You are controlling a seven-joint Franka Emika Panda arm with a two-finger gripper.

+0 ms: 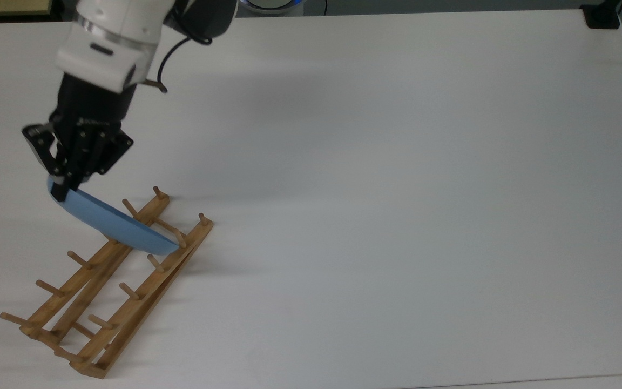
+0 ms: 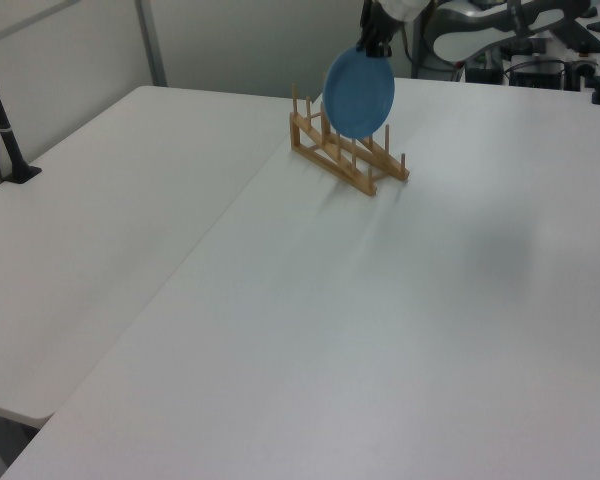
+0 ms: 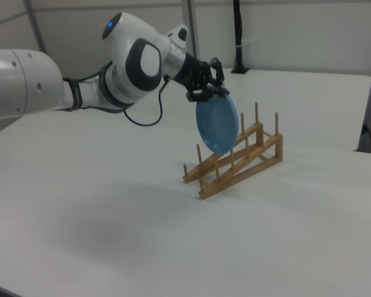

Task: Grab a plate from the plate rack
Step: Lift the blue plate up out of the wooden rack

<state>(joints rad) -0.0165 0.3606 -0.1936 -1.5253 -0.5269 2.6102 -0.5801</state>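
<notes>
Plate [image 3: 217, 122] on edge, crosswise above rack [image 3: 238, 161]

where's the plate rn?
The plate hangs from the tool, pinched at its top rim, over the plate rack's end nearer the arm, at the top view's left; its lower edge sits among the pegs.

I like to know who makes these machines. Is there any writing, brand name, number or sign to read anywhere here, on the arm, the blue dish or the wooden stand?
None can be read.
The arm: plain white and black shells, no lettering to make out.
The plate: plain blue.
The plate rack: bare wood.
The table: blank white.
</notes>
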